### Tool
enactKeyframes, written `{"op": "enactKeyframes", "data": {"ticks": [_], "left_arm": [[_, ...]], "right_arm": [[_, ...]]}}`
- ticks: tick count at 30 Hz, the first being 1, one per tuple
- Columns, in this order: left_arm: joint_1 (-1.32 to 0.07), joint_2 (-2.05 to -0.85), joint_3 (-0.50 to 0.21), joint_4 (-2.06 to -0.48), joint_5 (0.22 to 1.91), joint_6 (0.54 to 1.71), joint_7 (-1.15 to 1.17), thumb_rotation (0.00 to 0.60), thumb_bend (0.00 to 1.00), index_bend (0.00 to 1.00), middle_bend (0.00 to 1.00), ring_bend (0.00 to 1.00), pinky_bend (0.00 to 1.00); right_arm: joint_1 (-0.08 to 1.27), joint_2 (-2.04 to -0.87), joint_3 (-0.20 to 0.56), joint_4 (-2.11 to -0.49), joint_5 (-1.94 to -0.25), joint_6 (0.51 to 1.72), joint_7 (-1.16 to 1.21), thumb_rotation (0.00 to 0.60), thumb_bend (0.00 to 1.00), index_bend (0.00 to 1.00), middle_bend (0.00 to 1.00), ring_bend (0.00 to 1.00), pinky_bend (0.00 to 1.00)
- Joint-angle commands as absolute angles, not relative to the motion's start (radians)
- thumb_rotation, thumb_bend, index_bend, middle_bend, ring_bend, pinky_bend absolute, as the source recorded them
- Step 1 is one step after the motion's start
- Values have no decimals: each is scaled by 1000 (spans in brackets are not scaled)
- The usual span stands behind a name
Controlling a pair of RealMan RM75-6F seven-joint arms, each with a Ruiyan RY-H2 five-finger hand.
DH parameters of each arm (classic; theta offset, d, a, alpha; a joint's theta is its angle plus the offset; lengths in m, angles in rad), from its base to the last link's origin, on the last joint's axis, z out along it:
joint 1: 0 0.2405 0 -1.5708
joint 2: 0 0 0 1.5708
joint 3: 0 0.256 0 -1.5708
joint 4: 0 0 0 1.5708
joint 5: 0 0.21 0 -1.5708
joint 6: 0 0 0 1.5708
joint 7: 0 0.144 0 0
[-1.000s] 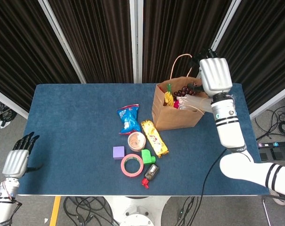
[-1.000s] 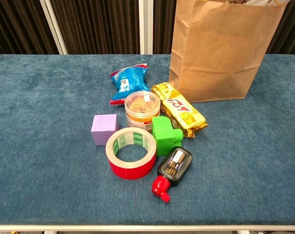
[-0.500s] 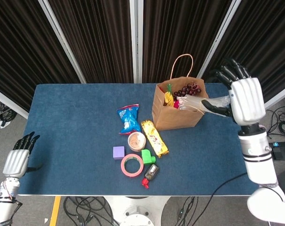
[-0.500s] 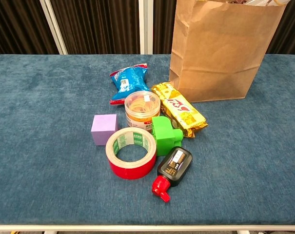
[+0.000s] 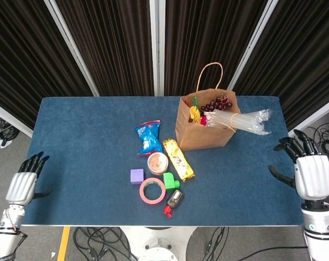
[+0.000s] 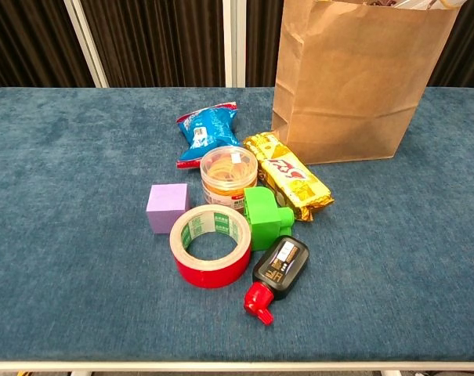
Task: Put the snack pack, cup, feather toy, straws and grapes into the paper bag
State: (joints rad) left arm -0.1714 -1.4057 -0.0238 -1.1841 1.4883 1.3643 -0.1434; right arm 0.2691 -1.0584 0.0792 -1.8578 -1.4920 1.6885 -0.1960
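Note:
The brown paper bag [image 5: 202,135] stands upright at the back right of the blue table, also in the chest view [image 6: 354,86]. Dark grapes [image 5: 217,103] and a yellow-green feather toy [image 5: 194,111] show in its mouth. A clear pack of straws [image 5: 244,120] lies across the rim, sticking out to the right. The blue snack pack [image 5: 148,136] [image 6: 207,131] and the round cup [image 5: 157,162] [image 6: 229,175] lie on the table left of the bag. My right hand [image 5: 310,174] hangs empty off the table's right edge, fingers spread. My left hand [image 5: 24,184] hangs empty off the left edge.
A yellow snack bar [image 6: 290,176] lies against the bag's front. In front of the cup are a purple cube [image 6: 168,207], a red tape roll [image 6: 211,245], a green block [image 6: 265,216] and a black bottle with a red cap [image 6: 277,270].
My right hand has left the bag's mouth, swinging right and down past the table's right edge. The straws stay behind, lying across the bag's rim. My left hand has barely moved.

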Motion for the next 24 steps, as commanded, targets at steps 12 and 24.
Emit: {"op": "enactKeyframes", "data": {"ticks": [12, 24], "left_arm": [[-166, -1379, 0, -1237, 1537, 1403, -155, 600, 24, 148, 66, 14, 131], [-163, -1358, 6, -1284, 1545, 1413, -133, 600, 24, 148, 66, 14, 131]], "right_arm": [[177, -1290, 68, -1480, -1544, 1723, -170, 600, 3, 392, 294, 89, 152], [179, -1301, 93, -1468, -1531, 1662, -170, 600, 7, 385, 280, 76, 138]]}}
